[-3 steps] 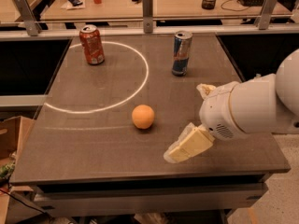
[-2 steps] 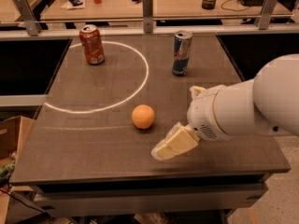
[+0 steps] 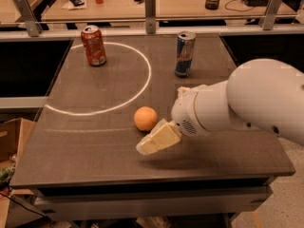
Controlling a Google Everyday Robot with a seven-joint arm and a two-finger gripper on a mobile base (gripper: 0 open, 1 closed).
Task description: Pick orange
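Since the orange (image 3: 145, 118) looks light, firm, smooth and prone to rolling, we judge its widest middle the place to pinch. It sits toward the front edge of the table (image 3: 85, 148), tool (image 3: 159, 138) just beside it, its jaws spread wide open.

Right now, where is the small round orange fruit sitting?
In the camera view, the small round orange fruit lies mid-table, just outside the white circle, with the gripper close beside it.

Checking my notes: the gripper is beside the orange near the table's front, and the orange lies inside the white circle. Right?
No. The camera view shows the orange lying outside the white circle, just past its arc. The gripper is beside it, near the front of the table.
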